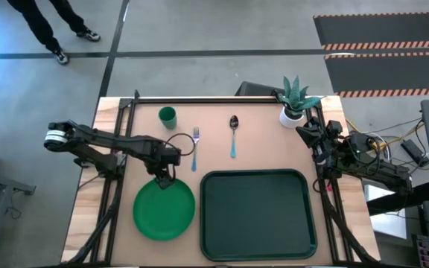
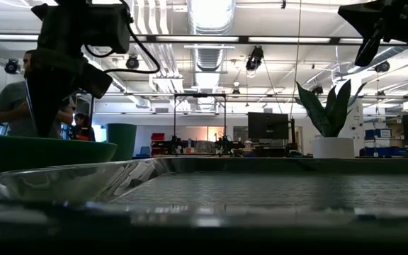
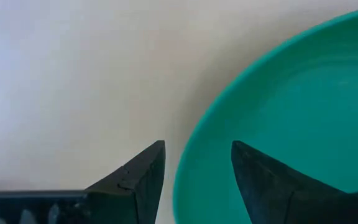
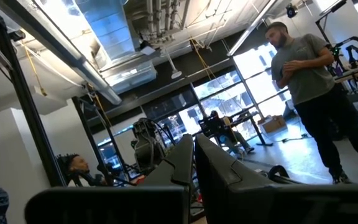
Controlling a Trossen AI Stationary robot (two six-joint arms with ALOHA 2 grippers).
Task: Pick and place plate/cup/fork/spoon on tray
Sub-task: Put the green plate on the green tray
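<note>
The green plate (image 1: 164, 209) is lying flat on the wooden counter (image 1: 263, 145), just left of the dark green tray (image 1: 258, 214), as the left hand (image 1: 162, 181) is hanging over the plate's far rim. In the left wrist view, that hand's two dark fingers (image 3: 138, 180) are standing spread, one outside the plate (image 3: 291, 118) over bare counter and the other over the plate's inner surface, with the rim running between them; whether either finger is touching the rim cannot be told. From table height, the left arm is reaching down behind the plate's edge (image 2: 44, 150), with the tray's rim (image 2: 204, 212) filling the foreground. Farther back on the counter, the small green cup (image 1: 167, 115) is standing upright, with the fork (image 1: 195, 147) to its right and the spoon (image 1: 233, 135) beyond that, each lying apart from the others with handles pointing toward the tray. The right hand (image 1: 304, 132) is waiting at the counter's right edge, just beside a potted plant (image 1: 294, 100), its fingers (image 4: 188, 163) pressed together and tilted up toward the room, where a person (image 4: 312, 81) is standing. The same person's legs (image 1: 47, 26) are showing on the floor beyond the counter.
</note>
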